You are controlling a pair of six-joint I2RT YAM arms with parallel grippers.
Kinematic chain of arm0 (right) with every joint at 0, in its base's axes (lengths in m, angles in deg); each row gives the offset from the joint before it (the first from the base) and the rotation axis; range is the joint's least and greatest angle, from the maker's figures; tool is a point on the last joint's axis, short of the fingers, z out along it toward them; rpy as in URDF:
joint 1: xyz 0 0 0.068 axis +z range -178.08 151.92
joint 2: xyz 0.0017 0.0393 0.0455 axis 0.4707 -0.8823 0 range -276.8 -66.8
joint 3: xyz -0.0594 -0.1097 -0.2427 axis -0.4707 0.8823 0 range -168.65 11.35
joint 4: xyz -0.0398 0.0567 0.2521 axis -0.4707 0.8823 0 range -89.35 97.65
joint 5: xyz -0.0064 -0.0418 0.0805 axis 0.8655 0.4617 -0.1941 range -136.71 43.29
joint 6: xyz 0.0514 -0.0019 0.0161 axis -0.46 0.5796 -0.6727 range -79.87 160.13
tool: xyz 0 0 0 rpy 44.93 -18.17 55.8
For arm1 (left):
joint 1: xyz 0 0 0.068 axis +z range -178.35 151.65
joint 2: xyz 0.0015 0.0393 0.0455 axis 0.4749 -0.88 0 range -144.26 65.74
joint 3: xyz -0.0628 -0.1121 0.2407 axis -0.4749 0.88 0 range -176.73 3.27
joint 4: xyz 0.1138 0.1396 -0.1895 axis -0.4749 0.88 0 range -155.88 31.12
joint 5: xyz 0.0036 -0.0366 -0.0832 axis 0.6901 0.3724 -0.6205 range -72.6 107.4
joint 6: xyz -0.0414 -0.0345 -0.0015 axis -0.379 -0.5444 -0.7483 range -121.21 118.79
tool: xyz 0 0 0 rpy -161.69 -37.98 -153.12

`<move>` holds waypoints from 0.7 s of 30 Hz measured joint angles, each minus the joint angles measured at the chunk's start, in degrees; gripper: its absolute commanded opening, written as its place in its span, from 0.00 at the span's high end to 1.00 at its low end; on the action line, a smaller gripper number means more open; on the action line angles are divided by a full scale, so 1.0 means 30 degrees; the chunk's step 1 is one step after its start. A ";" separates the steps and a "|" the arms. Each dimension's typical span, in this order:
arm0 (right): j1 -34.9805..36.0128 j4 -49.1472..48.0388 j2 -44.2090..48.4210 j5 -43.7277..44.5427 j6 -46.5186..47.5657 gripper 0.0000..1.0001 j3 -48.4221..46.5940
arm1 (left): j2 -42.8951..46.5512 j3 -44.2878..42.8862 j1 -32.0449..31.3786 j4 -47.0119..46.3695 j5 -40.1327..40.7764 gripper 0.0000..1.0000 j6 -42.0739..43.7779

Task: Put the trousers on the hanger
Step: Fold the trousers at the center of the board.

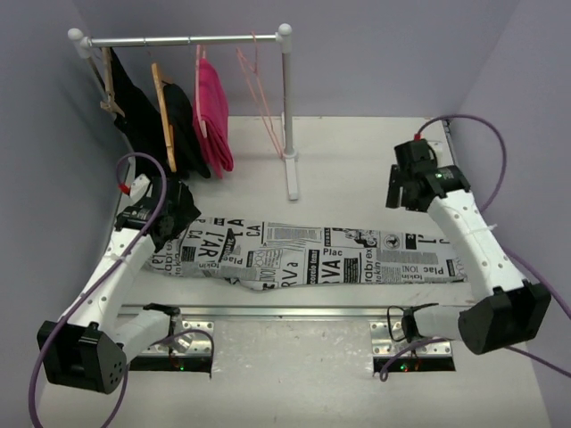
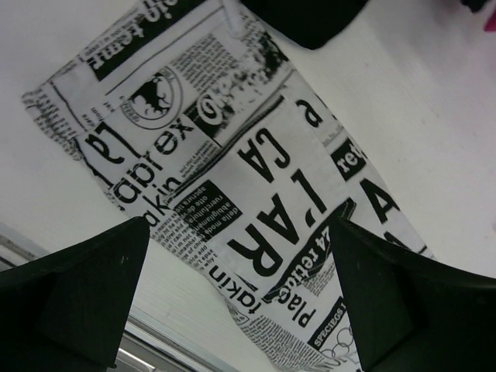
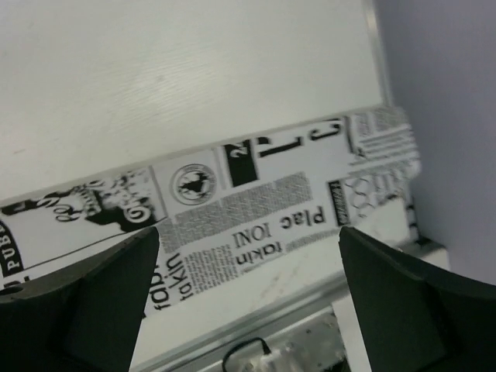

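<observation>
The trousers (image 1: 312,254), white with black newspaper print, lie flat and stretched sideways across the table. The same trousers (image 2: 232,178) fill the left wrist view, and one end of the trousers (image 3: 263,194) shows in the right wrist view. My left gripper (image 1: 177,219) hovers over their left end, and in its own view the left gripper (image 2: 240,298) is open and holds nothing. Raised behind their right end, my right gripper (image 1: 399,189) is off the cloth; its wrist view shows the right gripper (image 3: 248,298) open and empty. The hanger (image 1: 263,98), thin pink wire, hangs bare on the rail.
A clothes rack (image 1: 287,107) stands at the back of the table. On its rail hang two wooden hangers with black garments (image 1: 143,111) and a pink garment (image 1: 212,111). A metal strip (image 1: 294,312) runs along the near edge. Purple walls (image 1: 526,80) close in both sides.
</observation>
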 measured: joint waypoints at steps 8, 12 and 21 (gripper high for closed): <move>0.0467 -0.3740 -0.3693 -0.3462 -0.0247 0.02 0.6348 | -0.1217 0.1093 0.2851 0.0489 0.0477 0.00 -0.2657; 0.0921 -0.5443 -0.4539 -0.5606 0.0070 0.01 0.6861 | -0.3208 0.2013 0.3509 0.0251 -0.0392 0.00 -0.3169; 0.0127 -0.7880 -0.7941 -0.9577 0.1050 0.01 0.6729 | -0.8184 0.2109 0.3510 -0.0667 -0.1559 0.00 -0.4227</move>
